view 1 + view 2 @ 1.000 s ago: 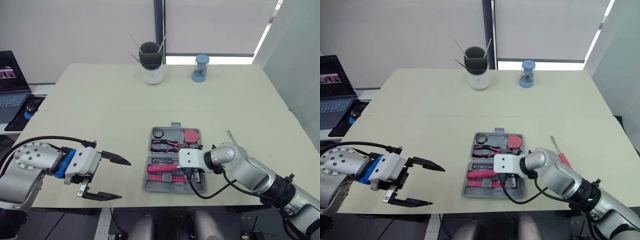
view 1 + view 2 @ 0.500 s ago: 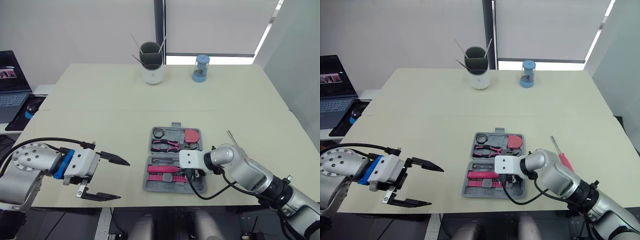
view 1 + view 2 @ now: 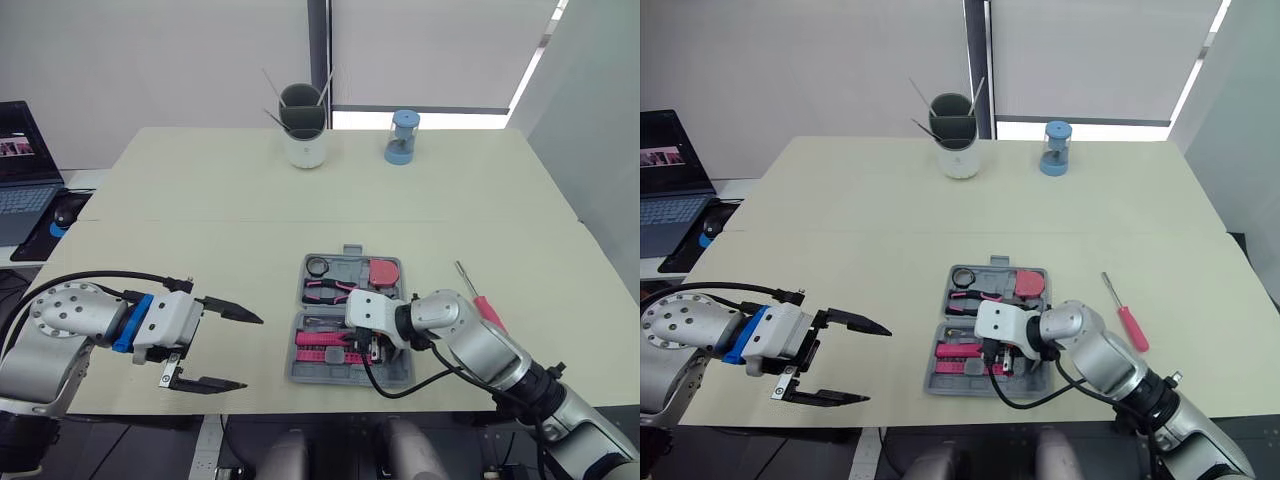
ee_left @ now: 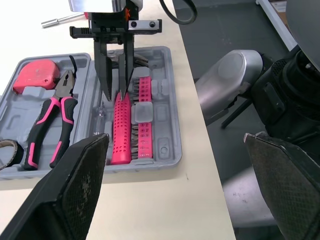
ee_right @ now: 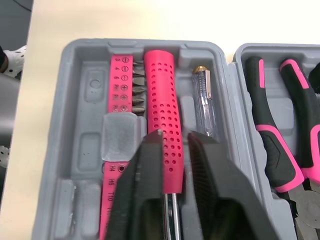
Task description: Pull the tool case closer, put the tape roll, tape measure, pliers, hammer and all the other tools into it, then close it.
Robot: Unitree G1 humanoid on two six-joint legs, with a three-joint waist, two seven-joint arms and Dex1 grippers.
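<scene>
The work surface is one pale cream table (image 3: 200, 220) set against a white wall (image 3: 150, 50) and a window with lowered roller blinds (image 3: 420, 50). Off its left edge, one open laptop (image 3: 20, 160) sits on a lower desk. The left gripper (image 3: 255, 352) hangs over the near left table edge, released, jaws spread wide and empty. At the far edge stand one white-and-grey cup (image 3: 303, 130) holding thin sticks and, to its right, one blue-capped jar (image 3: 402, 137). Near the front centre lies one grey tool case (image 4: 167, 145), open flat. Its far half holds one tape roll (image 3: 318, 266), one pair of pliers (image 3: 330, 291) and one red tape measure (image 3: 383, 270). Its near half holds one strip of bits (image 5: 122, 90), one pink-handled hammer (image 5: 165, 95) and one clear tester screwdriver (image 5: 205, 100). The strip carries size markings too small to read reliably. The right gripper (image 4: 114, 96) is lowered onto the hammer; whether it is clamped or released cannot be determined. One red-handled screwdriver (image 3: 1123, 312) lies on the table just right of the case.
</scene>
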